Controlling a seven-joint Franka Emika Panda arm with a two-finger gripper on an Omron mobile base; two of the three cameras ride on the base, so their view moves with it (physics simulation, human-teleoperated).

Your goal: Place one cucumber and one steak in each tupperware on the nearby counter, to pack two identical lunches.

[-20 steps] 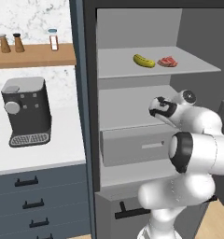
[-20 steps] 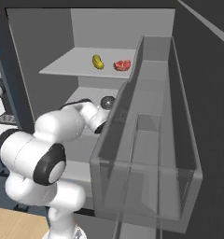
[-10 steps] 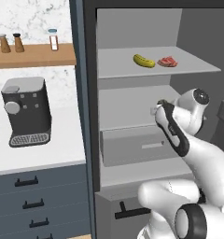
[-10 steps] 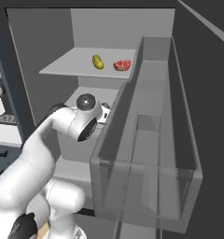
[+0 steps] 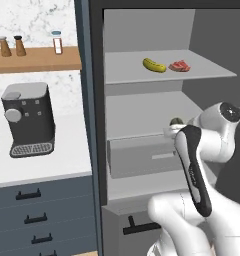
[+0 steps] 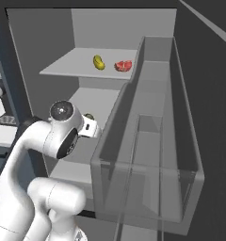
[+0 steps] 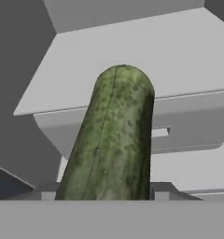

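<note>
A dark green cucumber rises between my fingertips, with my gripper shut on its lower end. From the base views the gripper hangs in front of the tall cabinet's middle shelf, and the cucumber's end pokes out of it. A red steak lies on the upper shelf beside a yellow-green oblong piece of produce. The white counter runs to the left. The tupperware is partly in view at the left edge, left of the coffee machine.
A dark coffee machine stands on the counter under a wooden shelf with small bottles. A grey drawer sits low in the cabinet. The open door's clear bins stand close on the right.
The arm has folded and swung its elbow forward and down. The hand, still holding the cucumber, has drawn slightly back and lower from the middle shelf.
</note>
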